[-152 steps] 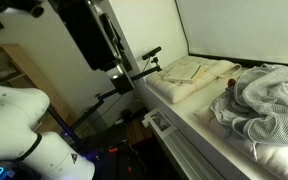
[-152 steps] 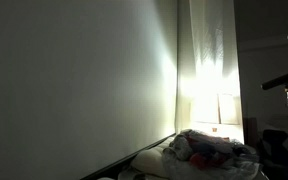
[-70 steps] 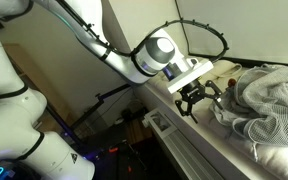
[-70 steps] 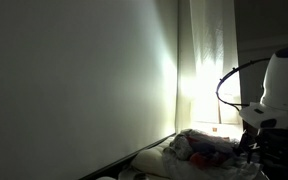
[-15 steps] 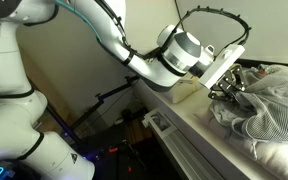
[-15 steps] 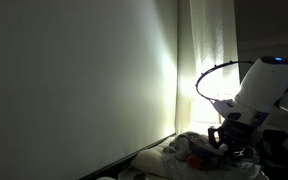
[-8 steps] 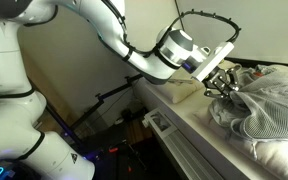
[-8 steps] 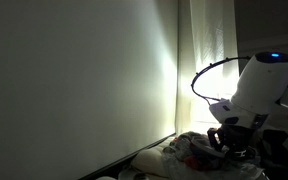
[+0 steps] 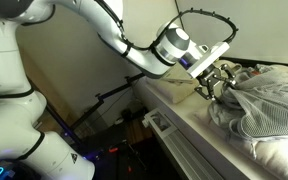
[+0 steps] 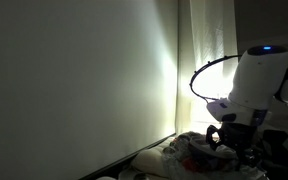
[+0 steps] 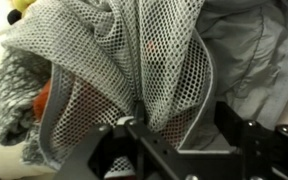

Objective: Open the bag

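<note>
What's inside the bunched grey mesh bag (image 11: 124,60) is unclear; my gripper (image 11: 180,140) sits spread wide against it, gripping nothing.

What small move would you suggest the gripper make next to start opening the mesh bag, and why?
Probably close the gripper on the gathered neck of the mesh bag: the jaws stand open with that bunch at one finger's tip, so a pinch there could pull the mouth apart.
</note>
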Controlling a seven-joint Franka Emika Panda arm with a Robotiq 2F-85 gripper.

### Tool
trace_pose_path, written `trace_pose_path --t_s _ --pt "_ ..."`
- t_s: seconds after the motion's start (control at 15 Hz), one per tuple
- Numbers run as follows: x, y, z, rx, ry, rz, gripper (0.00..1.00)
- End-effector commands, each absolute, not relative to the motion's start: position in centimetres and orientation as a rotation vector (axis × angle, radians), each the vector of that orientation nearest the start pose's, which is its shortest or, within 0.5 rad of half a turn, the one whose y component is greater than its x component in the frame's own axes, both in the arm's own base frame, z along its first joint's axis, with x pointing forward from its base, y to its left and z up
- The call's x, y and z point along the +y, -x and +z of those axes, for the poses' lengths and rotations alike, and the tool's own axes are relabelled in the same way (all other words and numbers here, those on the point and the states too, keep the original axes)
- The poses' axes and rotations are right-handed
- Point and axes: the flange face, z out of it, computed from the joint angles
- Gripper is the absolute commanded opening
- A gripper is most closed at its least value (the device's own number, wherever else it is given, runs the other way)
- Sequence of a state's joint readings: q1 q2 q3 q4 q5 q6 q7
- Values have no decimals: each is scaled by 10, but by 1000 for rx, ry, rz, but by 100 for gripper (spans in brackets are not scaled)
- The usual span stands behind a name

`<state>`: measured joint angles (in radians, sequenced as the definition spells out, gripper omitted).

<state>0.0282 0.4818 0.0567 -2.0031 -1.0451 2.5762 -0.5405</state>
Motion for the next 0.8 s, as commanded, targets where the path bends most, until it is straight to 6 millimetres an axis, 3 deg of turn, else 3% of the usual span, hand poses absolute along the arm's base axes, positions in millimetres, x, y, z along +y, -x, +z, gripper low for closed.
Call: trace_pose_path --t_s 0.0,0.27,0.73 --pt "61 -603 229 1756 -1912 -83 100" --pt "64 -599 231 1767 -1960 -75 100" --pt "102 -574 244 1867 -1986 -58 100"
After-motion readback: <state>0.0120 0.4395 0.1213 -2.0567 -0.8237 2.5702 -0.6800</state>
